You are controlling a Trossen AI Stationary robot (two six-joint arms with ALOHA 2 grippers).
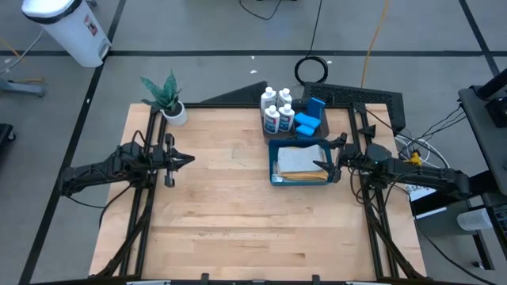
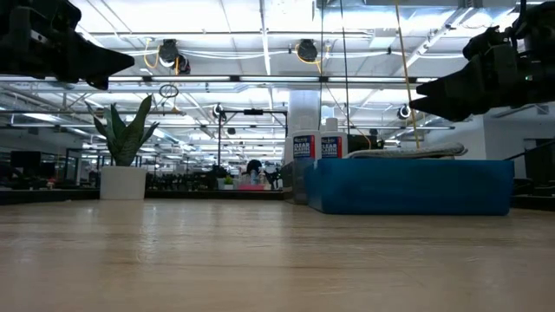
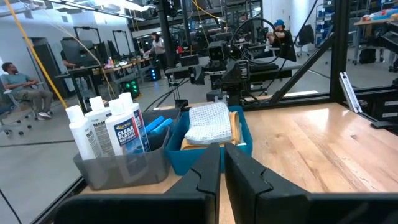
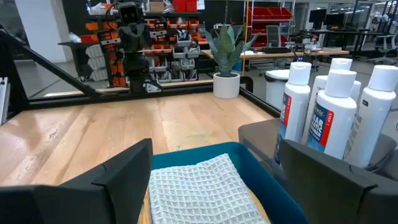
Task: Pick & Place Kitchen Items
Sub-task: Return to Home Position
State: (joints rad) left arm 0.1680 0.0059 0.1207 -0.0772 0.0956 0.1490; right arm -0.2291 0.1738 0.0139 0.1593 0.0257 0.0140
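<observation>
Several white bottles with blue labels (image 1: 277, 109) stand in a dark grey tray (image 3: 124, 167) at the table's far side, with blue sponges (image 1: 310, 120) beside them. Folded cloths, a pale grey waffle one (image 4: 196, 186) on top of an orange one (image 1: 301, 166), lie in the blue bin (image 1: 274, 162). My right gripper (image 1: 321, 165) is open and hovers over the bin's right end, above the cloths, touching nothing; it also shows in its wrist view (image 4: 214, 149). My left gripper (image 1: 186, 160) is shut and empty above the table's left half, pointing toward the bin (image 3: 222, 152).
A potted green plant (image 1: 168, 99) in a white pot stands at the far left corner. Bare wooden tabletop (image 1: 230, 214) lies between the arms and toward the near edge. People sit and stand in the room beyond the table.
</observation>
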